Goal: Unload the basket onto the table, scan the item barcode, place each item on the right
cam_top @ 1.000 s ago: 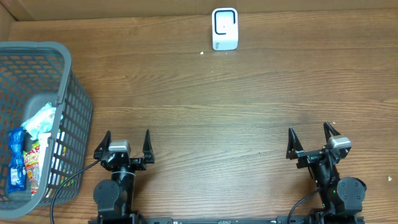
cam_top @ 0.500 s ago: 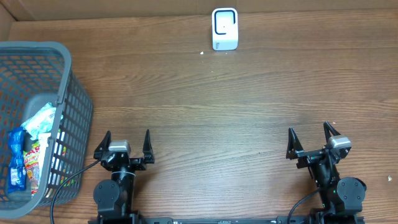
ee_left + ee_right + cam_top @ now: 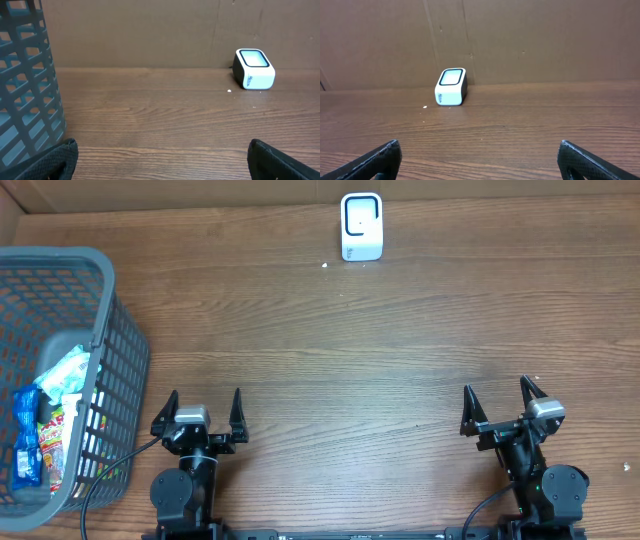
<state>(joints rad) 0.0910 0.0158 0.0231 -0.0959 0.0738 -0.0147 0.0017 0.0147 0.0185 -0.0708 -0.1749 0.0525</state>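
The items to scan are snack packets (image 3: 45, 430) heaped inside the grey basket (image 3: 125, 370), which sits at the left edge of the worktop (image 3: 350, 350), toward its near-left corner. A blue wrapper (image 3: 25, 442) lies against a pale one (image 3: 68, 372), and no barcode shows on either. The white scanner (image 3: 361, 226) stands at the far edge, about midway along it and well apart from the basket, with its window facing up and toward the near edge.

The left gripper (image 3: 204, 408) sits at the near edge just beside the basket, its fingers spread wide and holding nothing. The right gripper (image 3: 497, 395), toward the near-right corner, is likewise wide apart and empty.

The likeliest trouble is in the pick. The packets overlap, so a closing pincer could catch two at once or pinch only loose film and let the packet slip. The basket's tall mesh wall stands between the left gripper and the heap, and a low reach could strike the rim and shove the basket. Since the code's side is unknown, a packet could reach the window facing the wrong way or crumpled, and fail to read.
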